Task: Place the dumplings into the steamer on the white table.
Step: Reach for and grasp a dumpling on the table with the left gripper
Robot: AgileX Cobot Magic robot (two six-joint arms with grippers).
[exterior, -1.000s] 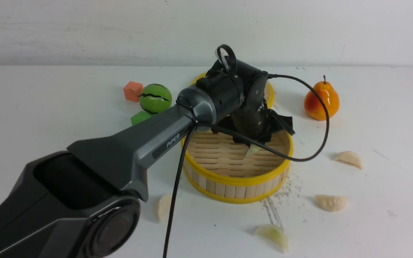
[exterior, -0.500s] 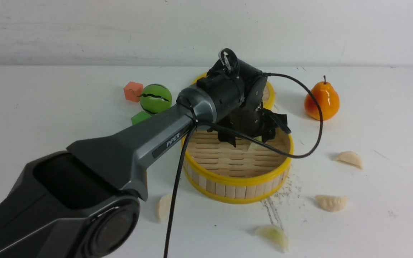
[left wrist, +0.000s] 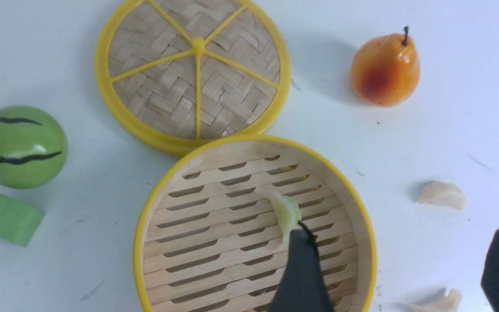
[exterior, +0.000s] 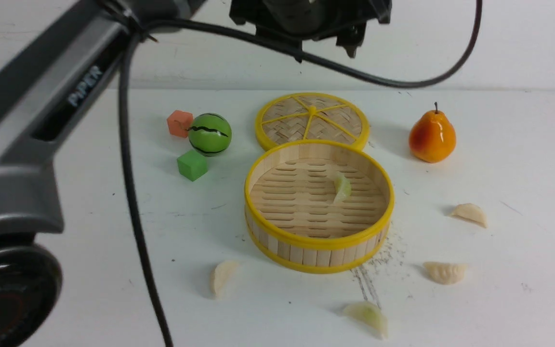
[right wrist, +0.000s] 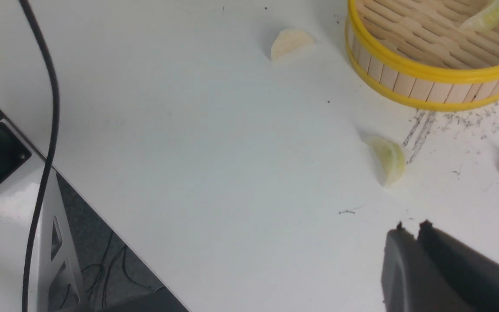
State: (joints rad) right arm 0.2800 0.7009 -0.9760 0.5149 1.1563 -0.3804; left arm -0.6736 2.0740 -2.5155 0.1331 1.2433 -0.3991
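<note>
1. Front view – the round shallow bamboo steamer with yellow rims (exterior: 319,207) stands mid-table on the broad white table (exterior: 89,241), and one pale greenish crescent dumpling (exterior: 341,187) lies on its slatted floor, right of centre. The flat woven yellow-rimmed lid (exterior: 312,120) lies just behind the steamer, touching or nearly touching its far rim. Four dumplings lie outside on the table: a cream one (exterior: 221,275) at the steamer's front left, a greenish one (exterior: 368,316) in front of it, and two cream ones (exterior: 443,272) (exterior: 470,213) to its right. To the left sit a green striped ball (exterior: 209,133), an orange cube (exterior: 179,123) and a green cube (exterior: 192,165); an orange-yellow toy pear (exterior: 432,137) stands at the far right. The left gripper (exterior: 323,48) hangs high above the lid, cut off by the frame's top edge.
2. Left wrist view – the left gripper's two dark fingers (left wrist: 302,273) stand wide apart with nothing between them; one tip overlaps the greenish dumpling in the steamer, well above it.
3. Right wrist view – the right gripper (right wrist: 414,226) has its dark fingers pressed together, empty, above bare table near the greenish dumpling in front of the steamer.
</note>
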